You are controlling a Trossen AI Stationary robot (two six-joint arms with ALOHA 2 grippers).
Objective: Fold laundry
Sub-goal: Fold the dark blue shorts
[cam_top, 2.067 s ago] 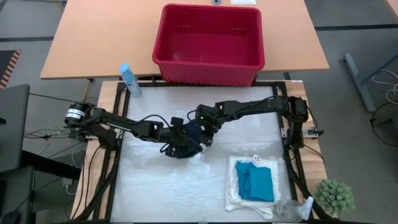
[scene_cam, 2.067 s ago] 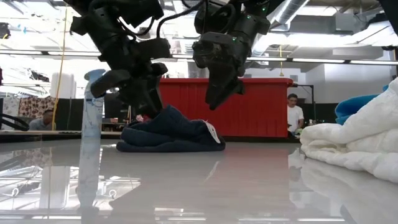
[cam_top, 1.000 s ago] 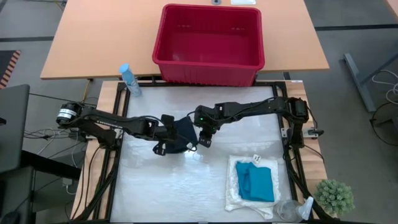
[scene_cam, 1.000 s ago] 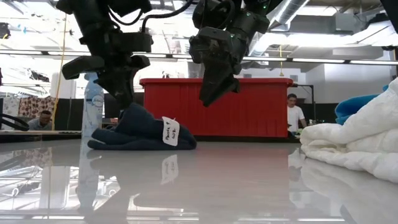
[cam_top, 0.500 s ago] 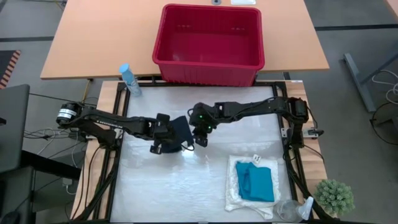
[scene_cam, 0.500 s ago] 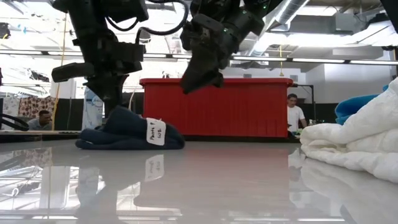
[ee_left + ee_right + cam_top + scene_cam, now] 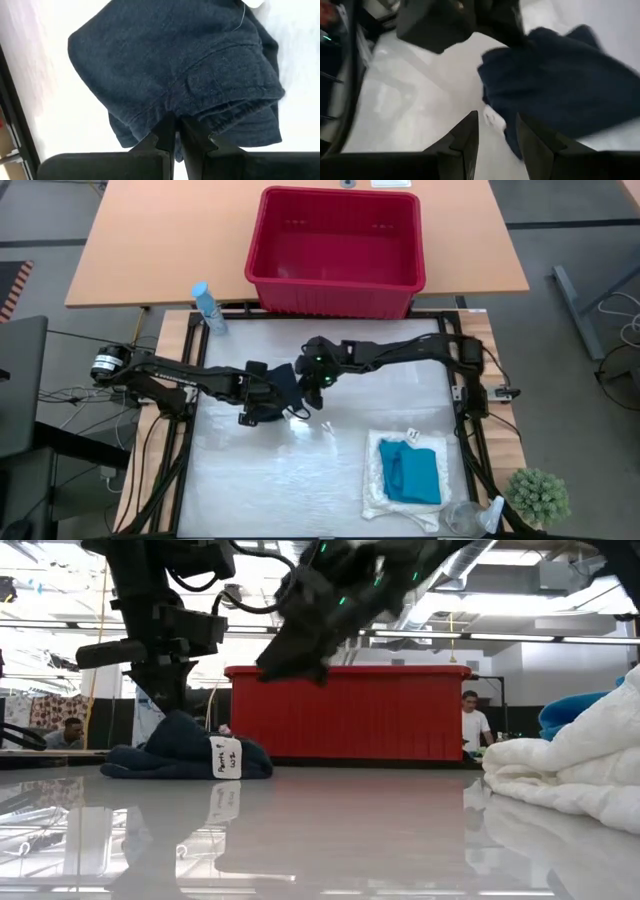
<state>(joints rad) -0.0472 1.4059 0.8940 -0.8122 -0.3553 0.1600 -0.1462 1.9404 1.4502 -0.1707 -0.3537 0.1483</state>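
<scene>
The dark navy garment (image 7: 285,387) lies bunched on the white table left of centre, a white label (image 7: 225,757) on its near side. My left gripper (image 7: 175,134) is shut on it, standing over its left part (image 7: 165,705). Just right of it, my right gripper (image 7: 496,131) hovers open above the garment (image 7: 570,85), touching nothing, fingers slanting toward the table's left. At the near right, the turquoise garment (image 7: 412,475) lies folded on the cream-white cloth (image 7: 375,490). My left gripper pinches a stitched fold (image 7: 172,107) on top of the dark garment between its two shut fingers. The fingers come from above, slanting steeply down. The held part is drawn up into a small peak (image 7: 178,722), while the garment's other parts lie on the table.
A red plastic basket (image 7: 335,245) stands beyond the table's far edge. A spray bottle (image 7: 206,307) stands at the far left corner. A small green plant (image 7: 538,495) and a clear bottle (image 7: 470,518) sit at the near right corner. People show in the room behind.
My left gripper has drawn the dark garment toward the table's left edge; the garment has slid along the table, bunched, its label now facing the near side. My right gripper, still open, has gone toward the far left and tipped up toward level, above the garment.
</scene>
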